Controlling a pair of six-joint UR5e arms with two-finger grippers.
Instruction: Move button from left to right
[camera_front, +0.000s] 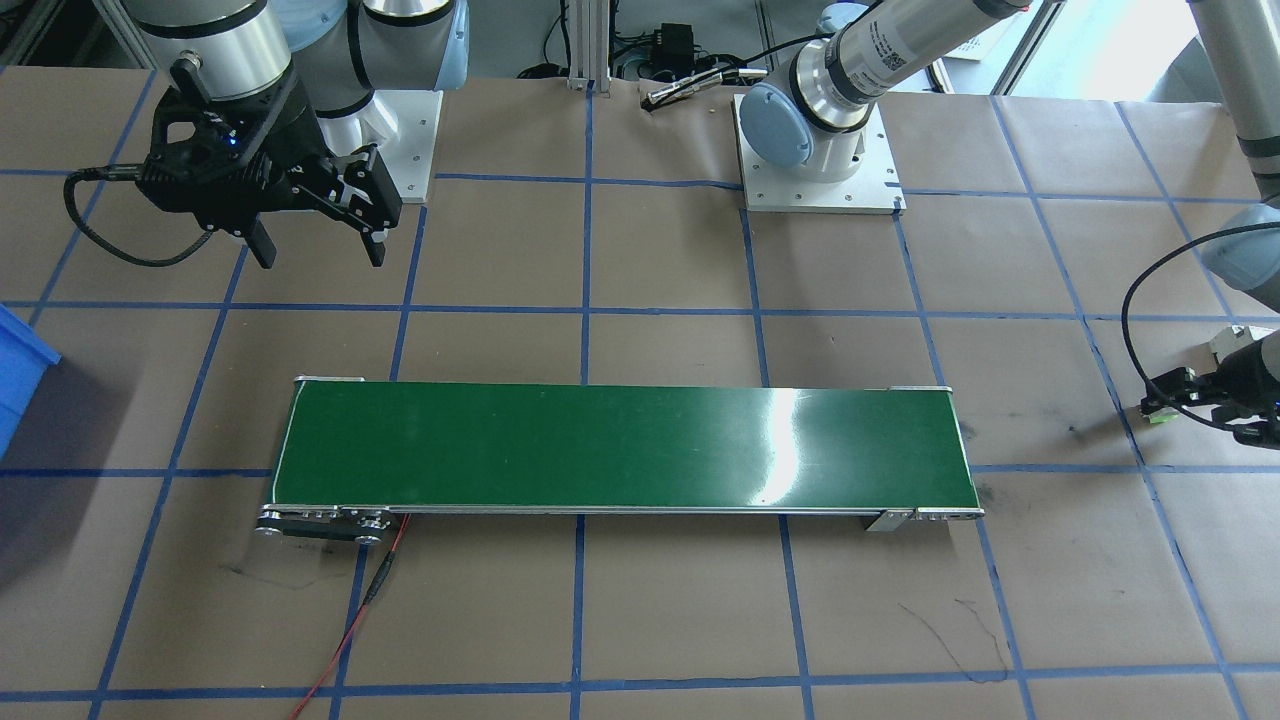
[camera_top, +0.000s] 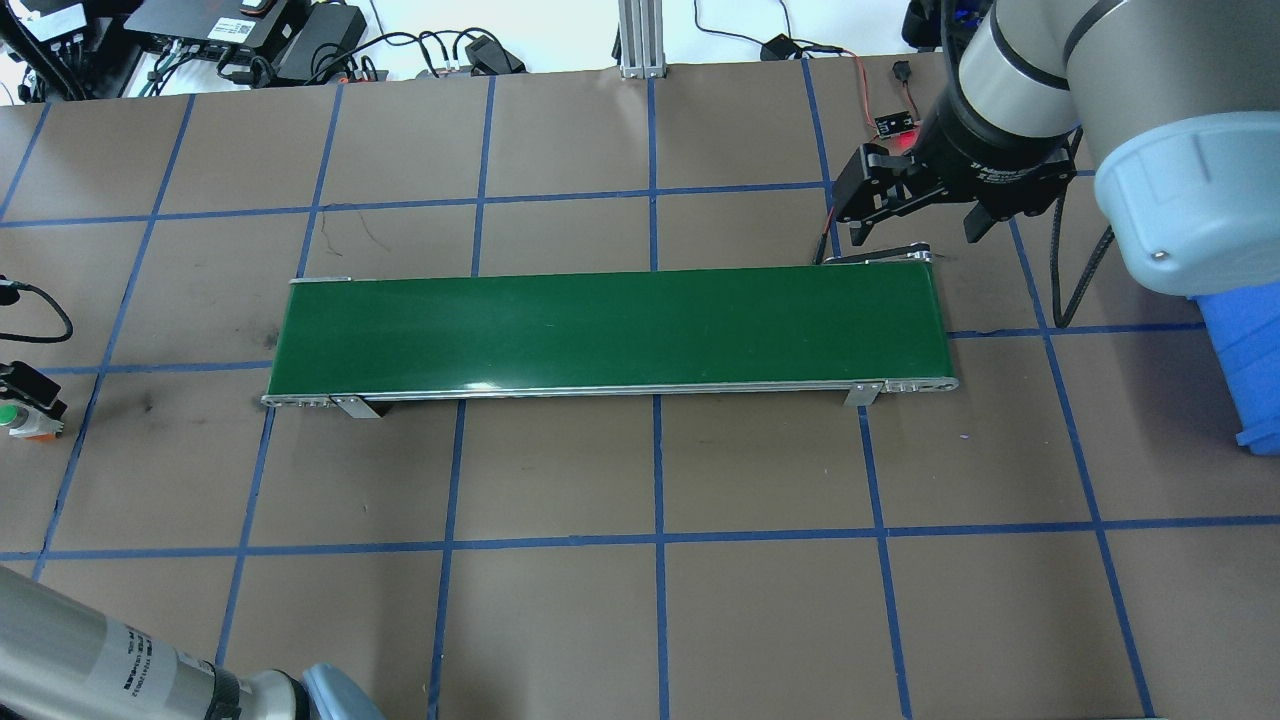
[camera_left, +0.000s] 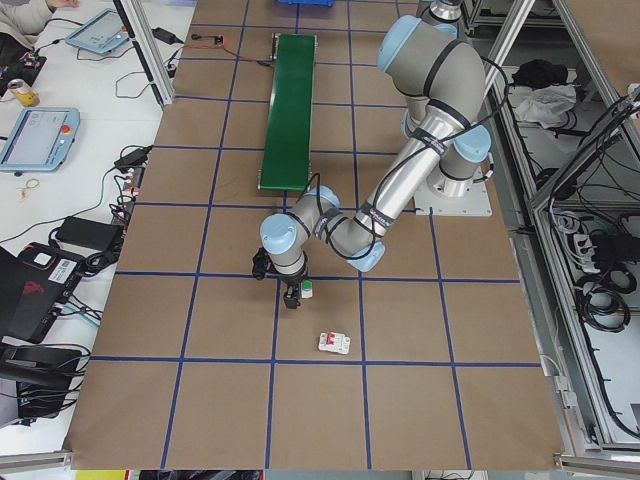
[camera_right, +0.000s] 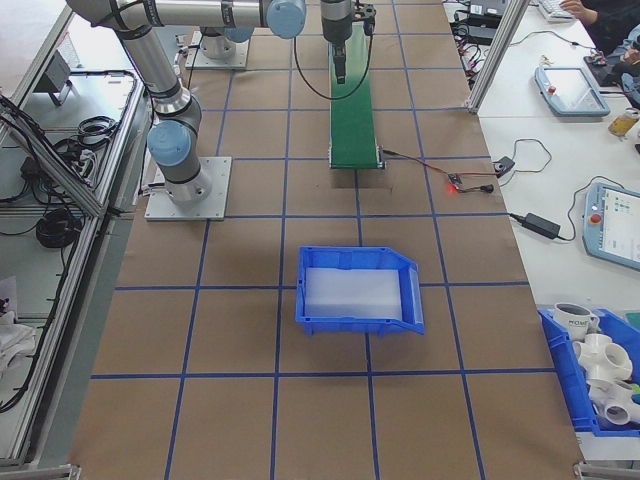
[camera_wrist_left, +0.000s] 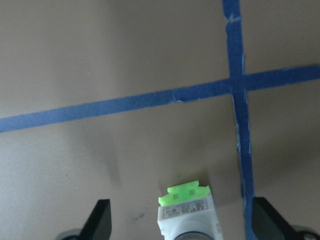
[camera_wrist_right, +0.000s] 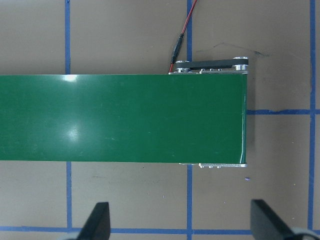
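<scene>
The button (camera_wrist_left: 184, 210), a bright-green cap on a white boxy body, rests on the brown paper at the table's left end; it also shows as a small green spot, the button (camera_left: 307, 288) and the button (camera_top: 10, 415). My left gripper (camera_wrist_left: 182, 222) is low over it and open, with one finger on each side and clear gaps to the body. My right gripper (camera_wrist_right: 182, 225) hangs open and empty above the right end of the green conveyor belt (camera_wrist_right: 120, 117); in the front view this right gripper (camera_front: 320, 245) is behind the belt's end.
The long green conveyor belt (camera_top: 610, 330) lies across the middle of the table. A white circuit breaker with a red mark (camera_left: 334, 343) sits near the button. A blue bin (camera_right: 360, 290) stands at the right end. A red wire (camera_front: 350, 630) trails from the belt.
</scene>
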